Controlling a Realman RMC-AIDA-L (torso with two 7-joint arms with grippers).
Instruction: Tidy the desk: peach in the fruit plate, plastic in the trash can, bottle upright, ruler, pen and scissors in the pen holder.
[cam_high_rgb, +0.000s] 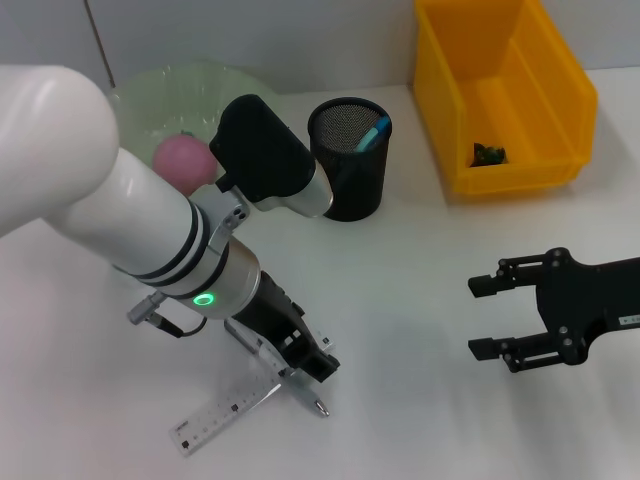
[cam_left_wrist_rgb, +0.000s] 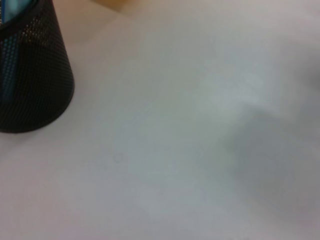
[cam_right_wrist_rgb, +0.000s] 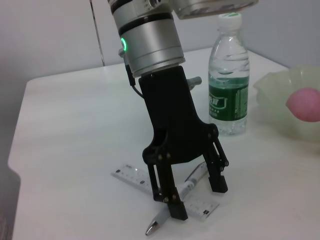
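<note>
Nearest the robot, the left claw (cam_high_rgb: 308, 368) is down at the worktop (cam_high_rgb: 420, 290), its two fingers spread to either side of a silver pen (cam_right_wrist_rgb: 175, 205) — the fingertips straddle the barrel but are not pressed against it, so the pen lies released on the surface. The pen rests across a clear ruler (cam_high_rgb: 222, 412), which lies flat on the worktop beneath the claw; the pen's tip (cam_high_rgb: 321, 408) pokes out past the fingers. In the right wrist view the same claw (cam_right_wrist_rgb: 195, 197) stands nearly upright over both items, one finger (cam_right_wrist_rgb: 176, 209) at the ruler's edge.

Off to the right, well apart from all this, the right claw (cam_high_rgb: 487, 317) hovers over bare worktop with its fingers spread wide, grasping nothing.

Farther back, the black mesh pen holder (cam_high_rgb: 349, 160) stands upright with a blue-tipped item (cam_high_rgb: 373, 133) leaning inside it; the left wrist view shows only that holder (cam_left_wrist_rgb: 30, 70) and plain worktop. Beside it, on the left, the pale green fruit plate (cam_high_rgb: 165, 95) holds the pink peach (cam_high_rgb: 183, 160). A water bottle (cam_right_wrist_rgb: 228, 75) with a green label stands upright near the plate — seen only in the right wrist view.

Farthest right sits the yellow bin (cam_high_rgb: 505, 90), with a small dark scrap (cam_high_rgb: 488, 153) inside.
</note>
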